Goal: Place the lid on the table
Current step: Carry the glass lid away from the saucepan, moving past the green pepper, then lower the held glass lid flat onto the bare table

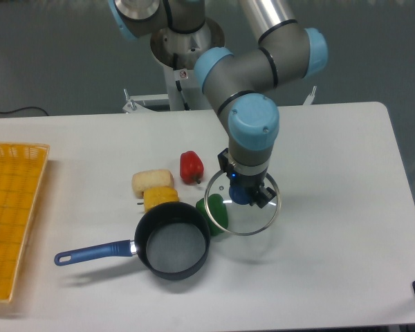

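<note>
The lid [252, 216] is a round clear glass disc with a thin metal rim. It hangs level well above the white table [332, 173], right of the saucepan. My gripper [243, 196] points straight down over the lid's centre and is shut on the lid's blue knob, which shows between the fingers. The lid's left edge overlaps a green pepper [213, 214] seen through the glass. The dark saucepan [173, 240] with a blue handle [93, 253] stands open to the lower left.
A red pepper [191, 167], a pale bread piece [152, 182] and a yellow piece [160, 198] lie left of the gripper. An orange-yellow gridded tray [10, 214] sits at the left edge. The arm's base [183, 48] stands at the back.
</note>
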{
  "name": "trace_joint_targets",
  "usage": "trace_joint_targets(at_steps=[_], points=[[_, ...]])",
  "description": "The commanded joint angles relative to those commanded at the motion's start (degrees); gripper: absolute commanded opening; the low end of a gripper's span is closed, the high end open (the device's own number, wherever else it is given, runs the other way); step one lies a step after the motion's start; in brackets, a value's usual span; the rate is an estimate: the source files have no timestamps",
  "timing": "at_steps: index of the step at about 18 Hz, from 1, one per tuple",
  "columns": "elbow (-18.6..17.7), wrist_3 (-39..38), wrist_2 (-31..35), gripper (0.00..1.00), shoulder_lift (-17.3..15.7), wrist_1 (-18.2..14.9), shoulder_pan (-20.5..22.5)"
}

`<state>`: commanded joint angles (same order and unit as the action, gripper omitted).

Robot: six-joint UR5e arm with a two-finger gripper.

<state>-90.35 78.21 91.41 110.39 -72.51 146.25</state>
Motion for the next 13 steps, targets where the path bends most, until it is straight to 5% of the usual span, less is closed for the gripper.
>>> trace_joint_targets(at_steps=[5,13], points=[[-3.87,3.34,0.62,0.43,1.93,9.66,3.08],[-3.96,4.84,0.79,0.43,4.74,12.83,4.22]])
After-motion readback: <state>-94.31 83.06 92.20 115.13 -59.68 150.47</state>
